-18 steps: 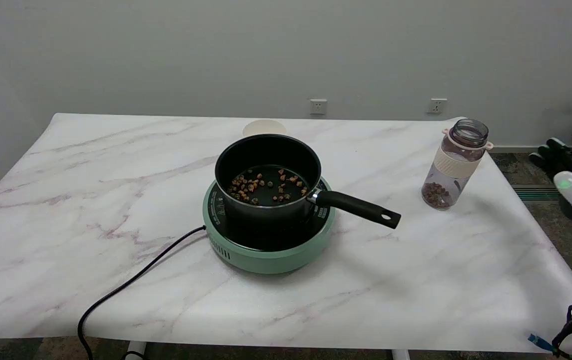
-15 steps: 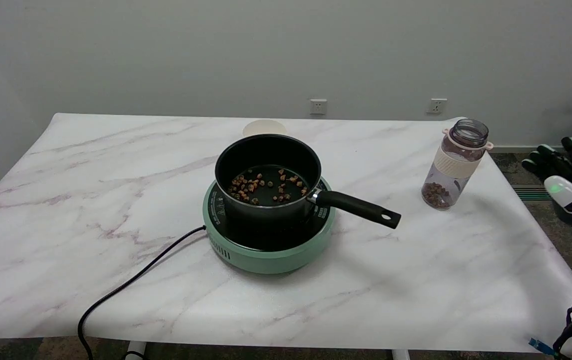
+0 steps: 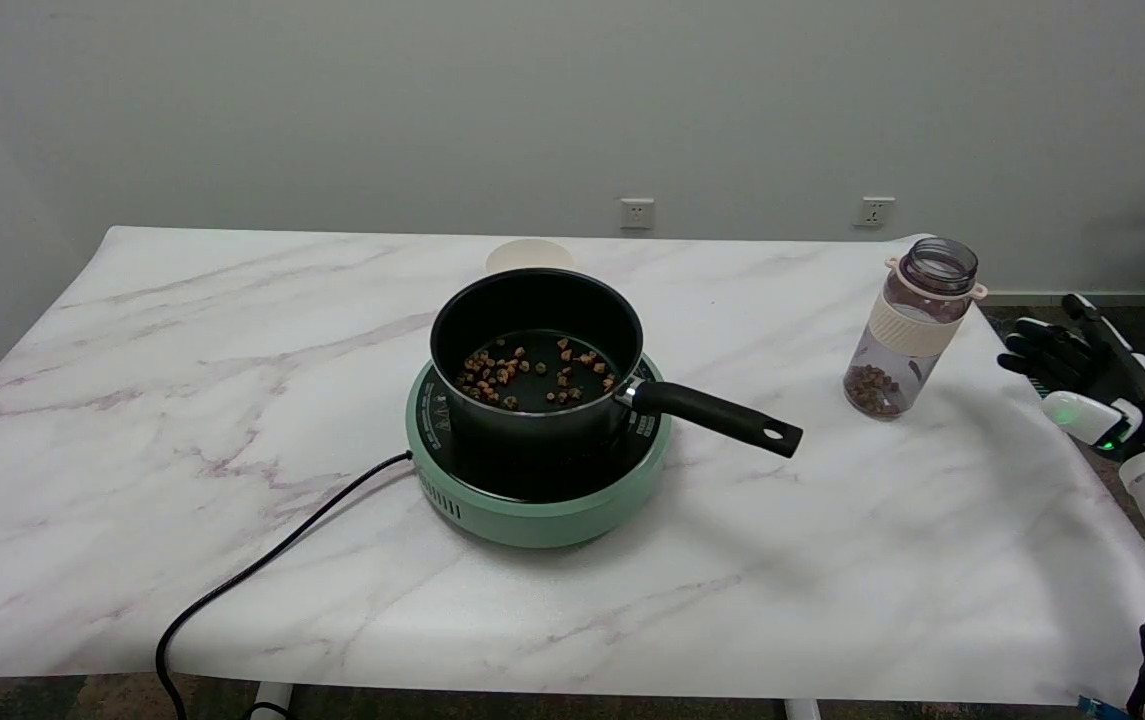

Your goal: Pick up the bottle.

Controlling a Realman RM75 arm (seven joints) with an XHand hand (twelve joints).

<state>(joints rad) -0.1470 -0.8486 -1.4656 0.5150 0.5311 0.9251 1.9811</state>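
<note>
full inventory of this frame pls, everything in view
bottle: 1, clear with cream band, no cap, brown bits at the bottom, upright near table's right edge
pot: 1, black, on the cooker, brown bits inside, handle pointing right
cooker: 1, green, table centre
cable: 1, black, from cooker off the front edge
disc: 1, cream, behind the pot
table: 1, white marble
wall sockets: 2, white, back wall
right hand: 1, black-and-white, in the air right of the bottle, holding nothing
</note>
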